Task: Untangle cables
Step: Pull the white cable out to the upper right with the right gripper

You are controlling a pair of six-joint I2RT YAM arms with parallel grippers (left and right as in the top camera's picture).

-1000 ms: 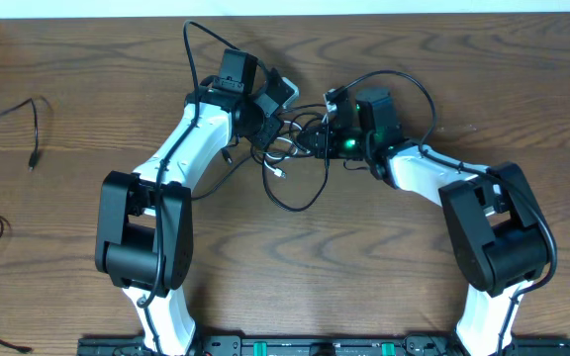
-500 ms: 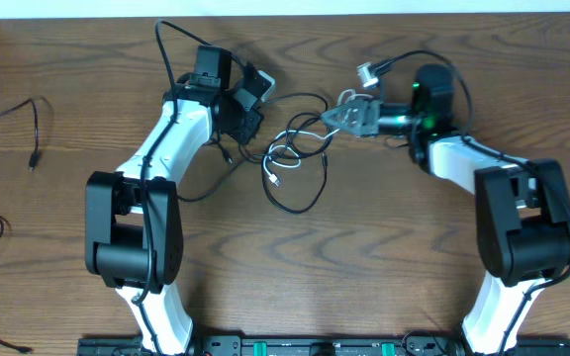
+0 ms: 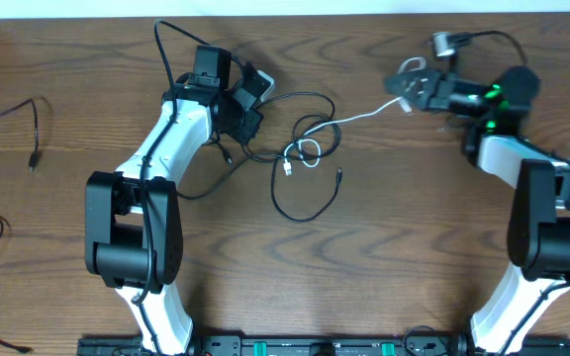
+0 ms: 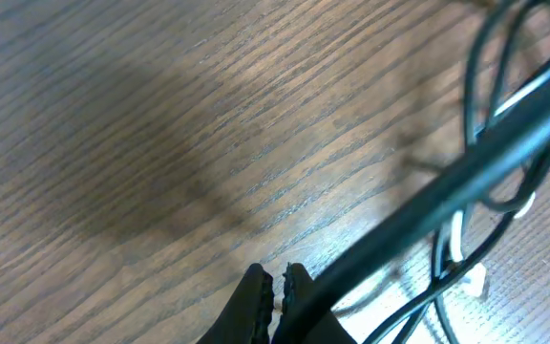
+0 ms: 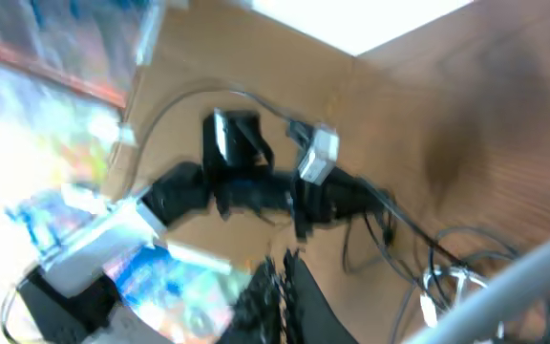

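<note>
My overhead feed shows a brown wood-grain table (image 3: pixel 384 257), with a plain white strip (image 3: pixel 295 8) running along its far edge.

The view is blurred. The right claw (image 5: pixel 283 258), fingers pressed together, points toward the left arm (image 5: pixel 256 191) across the wooden worktop (image 5: pixel 504 96). At lower right black cables (image 5: pixel 447 250) loop, and a pale cable (image 5: pixel 528 282) crosses the corner.

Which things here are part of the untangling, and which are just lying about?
In the job:
- white cable, drawn taut by the right gripper
- black tangle at centre, held at one side by the left gripper

Lying about:
- upper lone cable, far left, black
- lower lone cable, far left, black

Both lie apart from the tangle, untouched.
</note>
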